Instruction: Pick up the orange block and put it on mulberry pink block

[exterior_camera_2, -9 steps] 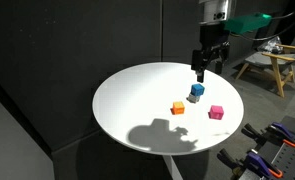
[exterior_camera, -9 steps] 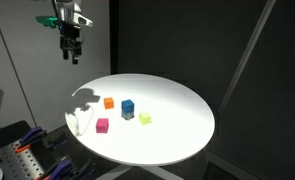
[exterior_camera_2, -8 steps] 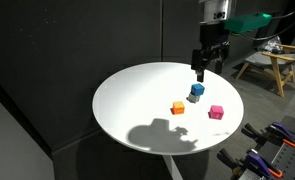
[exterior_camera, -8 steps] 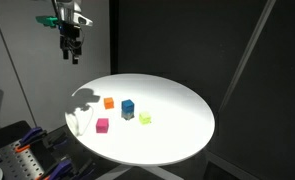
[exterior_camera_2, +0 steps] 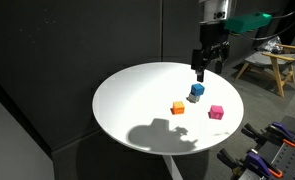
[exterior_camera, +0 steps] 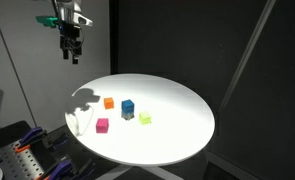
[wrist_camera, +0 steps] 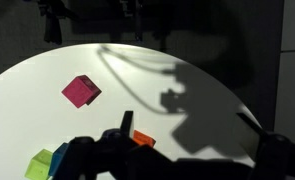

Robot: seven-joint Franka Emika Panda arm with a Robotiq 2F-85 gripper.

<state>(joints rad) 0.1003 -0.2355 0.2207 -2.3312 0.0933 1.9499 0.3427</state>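
Note:
The orange block (exterior_camera: 109,102) sits on the round white table (exterior_camera: 177,125), also shown in an exterior view (exterior_camera_2: 177,107). In the wrist view only its corner (wrist_camera: 143,139) shows behind the dark gripper body. The mulberry pink block (exterior_camera: 103,125) lies a little apart from it, as both the exterior view (exterior_camera_2: 216,112) and the wrist view (wrist_camera: 81,91) show. My gripper (exterior_camera: 71,52) hangs high above the table's edge, well away from the blocks, open and empty; it also shows in an exterior view (exterior_camera_2: 202,68).
A blue block (exterior_camera: 128,108), set on a grey block, and a yellow-green block (exterior_camera: 145,118) stand close to the orange one. The blue block also shows in an exterior view (exterior_camera_2: 197,90). Tool racks (exterior_camera_2: 272,145) and a wooden armchair (exterior_camera_2: 272,65) stand beside the table.

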